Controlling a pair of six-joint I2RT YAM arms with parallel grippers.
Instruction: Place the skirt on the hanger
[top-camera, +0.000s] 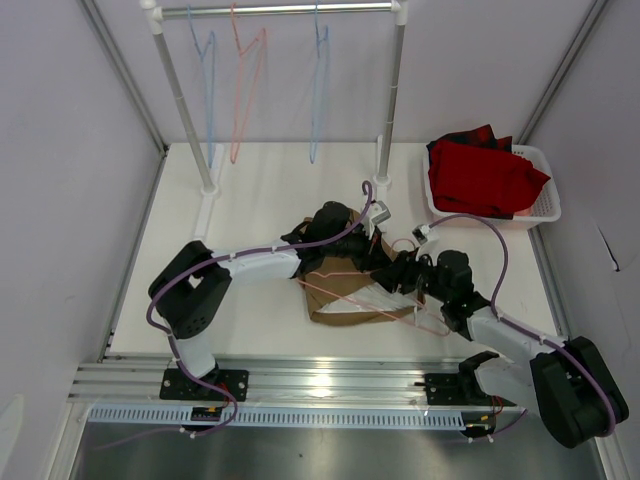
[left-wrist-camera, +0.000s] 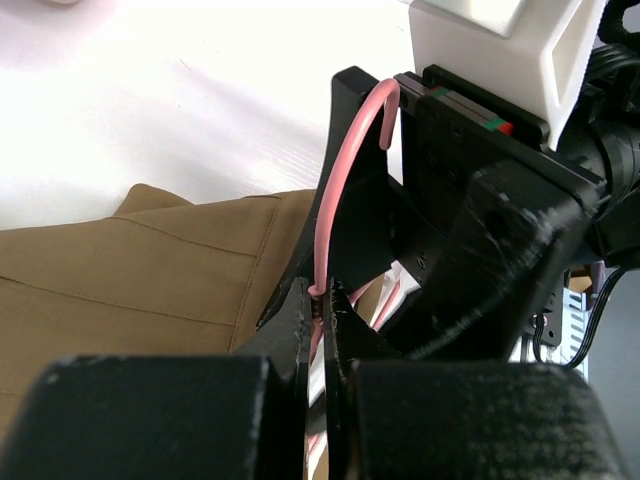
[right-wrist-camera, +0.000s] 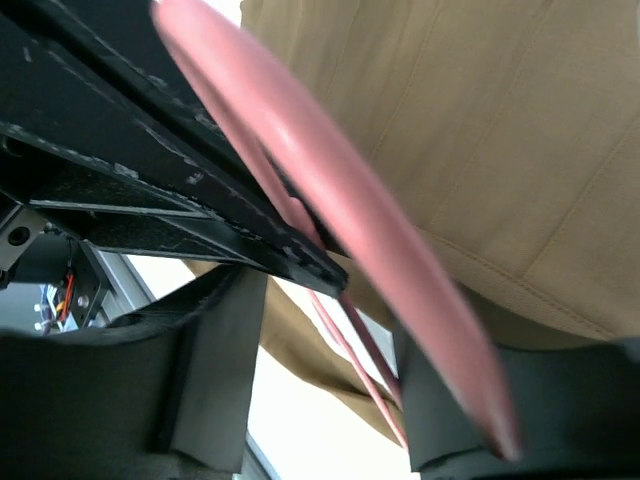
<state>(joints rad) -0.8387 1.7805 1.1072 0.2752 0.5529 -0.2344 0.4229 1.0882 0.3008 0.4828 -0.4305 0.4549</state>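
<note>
Left claw (left-wrist-camera: 320, 305) pinches the hanger (left-wrist-camera: 327, 200) on the skirt (left-wrist-camera: 130, 290), near tabletop (top-camera: 260, 190) middle; its wrist view alone shows right claw (right-wrist-camera: 330, 390) parted

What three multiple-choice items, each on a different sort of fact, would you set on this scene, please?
1. Where does the red garment lie? A on a shelf; B in the white basket; C in a drawer.
2. How many hangers hang on the rail? A one; B five; C three.
3. What is the left gripper doing? A shut on the salmon-pink hanger; B open over a box; C shut on a bottle.

Answers:
1 B: the red cloth fills the basket at the right of the top view.
2 C: two light blue hangers and a pink one hang there.
3 A: the left wrist view shows its fingers closed on the wire below the hook.
</note>
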